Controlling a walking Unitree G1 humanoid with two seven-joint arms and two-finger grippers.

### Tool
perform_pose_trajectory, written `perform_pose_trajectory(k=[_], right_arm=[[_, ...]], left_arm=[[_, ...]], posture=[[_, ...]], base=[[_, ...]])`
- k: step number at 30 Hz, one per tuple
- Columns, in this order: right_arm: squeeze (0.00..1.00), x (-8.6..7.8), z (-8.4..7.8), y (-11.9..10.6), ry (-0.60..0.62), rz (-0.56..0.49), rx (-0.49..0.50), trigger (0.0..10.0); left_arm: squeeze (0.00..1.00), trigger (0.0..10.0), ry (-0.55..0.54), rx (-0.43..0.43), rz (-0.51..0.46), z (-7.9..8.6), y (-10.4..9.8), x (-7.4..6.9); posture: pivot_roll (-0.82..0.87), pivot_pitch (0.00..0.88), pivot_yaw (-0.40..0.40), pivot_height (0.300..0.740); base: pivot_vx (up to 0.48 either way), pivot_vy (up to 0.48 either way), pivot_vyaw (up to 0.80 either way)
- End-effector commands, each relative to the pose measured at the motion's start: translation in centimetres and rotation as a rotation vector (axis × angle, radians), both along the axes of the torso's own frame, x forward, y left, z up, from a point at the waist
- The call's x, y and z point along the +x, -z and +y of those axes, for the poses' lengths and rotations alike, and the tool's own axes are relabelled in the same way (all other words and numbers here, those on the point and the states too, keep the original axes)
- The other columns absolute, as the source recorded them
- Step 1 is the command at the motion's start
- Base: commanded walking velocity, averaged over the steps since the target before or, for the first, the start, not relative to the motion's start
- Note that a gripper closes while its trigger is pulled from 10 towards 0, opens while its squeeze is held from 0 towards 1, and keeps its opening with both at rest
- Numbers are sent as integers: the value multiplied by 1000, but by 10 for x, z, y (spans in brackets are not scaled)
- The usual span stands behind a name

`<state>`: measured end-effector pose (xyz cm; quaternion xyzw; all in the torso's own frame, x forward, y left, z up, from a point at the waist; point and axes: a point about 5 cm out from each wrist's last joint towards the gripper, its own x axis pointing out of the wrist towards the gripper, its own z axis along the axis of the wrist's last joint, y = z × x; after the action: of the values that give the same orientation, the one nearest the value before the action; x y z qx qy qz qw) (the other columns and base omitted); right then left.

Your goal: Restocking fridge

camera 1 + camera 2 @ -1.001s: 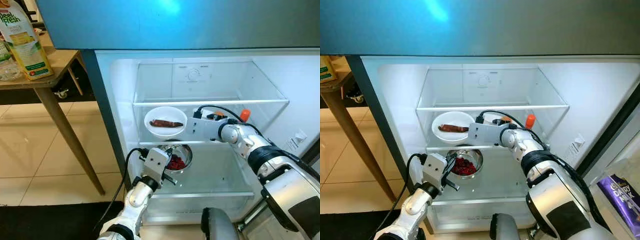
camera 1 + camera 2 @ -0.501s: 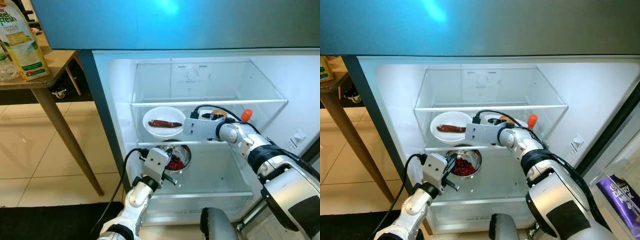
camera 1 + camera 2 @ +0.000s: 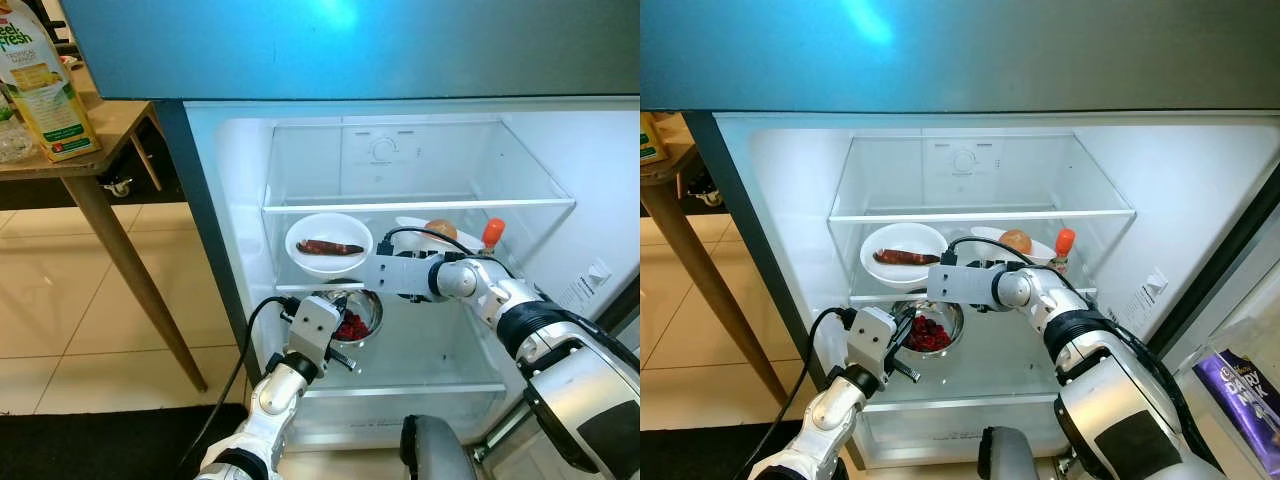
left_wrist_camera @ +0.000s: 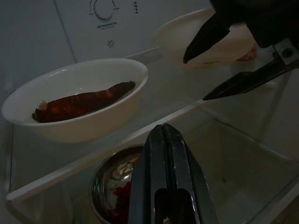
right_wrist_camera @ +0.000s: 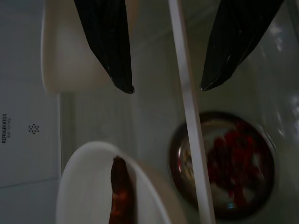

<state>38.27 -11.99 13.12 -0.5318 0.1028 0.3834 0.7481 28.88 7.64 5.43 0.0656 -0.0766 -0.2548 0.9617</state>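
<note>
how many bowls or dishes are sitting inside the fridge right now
3. A white bowl with a reddish-brown piece of food sits on the left of the middle glass shelf, a white dish holding a round orange item on its right, and a steel bowl of red food on the shelf below.

Head views are sharp but unevenly exposed. The open fridge interior [image 3: 420, 160] is brightly lit from within, its white walls near overexposure. A cyan-white glare patch sits on the freezer door [image 3: 340, 15] above. The tiled floor [image 3: 60, 320] carries soft reflections. Both wrist views are dim and grainy; the right gripper's fingers [image 5: 110, 42] are dark, soft-edged silhouettes, and the steel bowl [image 5: 224, 163] beyond them is blurred.
</note>
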Motion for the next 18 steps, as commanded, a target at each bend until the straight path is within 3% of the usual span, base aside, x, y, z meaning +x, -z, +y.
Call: perform_pose_trajectory(k=[1,3,4,5,8,9,15,18], right_arm=[[0,-1,11,-7,-18,16,153,10000],[0,-1,11,-7,-18,16,153,10000],[0,1,16,-17,-11,11,294,10000],[0,2,17,-21,-4,9,351,10000],[0,2,17,-25,9,12,428,9608],[0,1,16,-24,8,14,439,0],[0,1,10,-23,28,4,456,0],[0,8,-16,-25,171,-67,433,0]], left_arm=[[0,10000,13,7,-41,-2,-8,4],[0,10000,13,7,-41,-2,-8,4],[0,10000,13,7,-41,-2,-8,4],[0,10000,14,7,-40,-2,-8,4],[0,10000,15,6,-41,-3,-8,4],[0,10000,15,5,-42,-3,-8,4],[0,10000,15,4,-43,-3,-9,4],[0,10000,12,5,-41,-3,-8,4]], posture=[[-94,3,-39,550],[-94,3,-39,550],[-94,3,-39,550],[-94,3,-39,550],[-94,3,-39,550],[-94,3,-39,550],[-95,3,-37,550],[-95,3,-37,550]], base=[[0,0,0],[0,0,0],[0,0,0],[0,0,0],[0,0,0],[0,0,0],[0,0,0],[0,0,0]])
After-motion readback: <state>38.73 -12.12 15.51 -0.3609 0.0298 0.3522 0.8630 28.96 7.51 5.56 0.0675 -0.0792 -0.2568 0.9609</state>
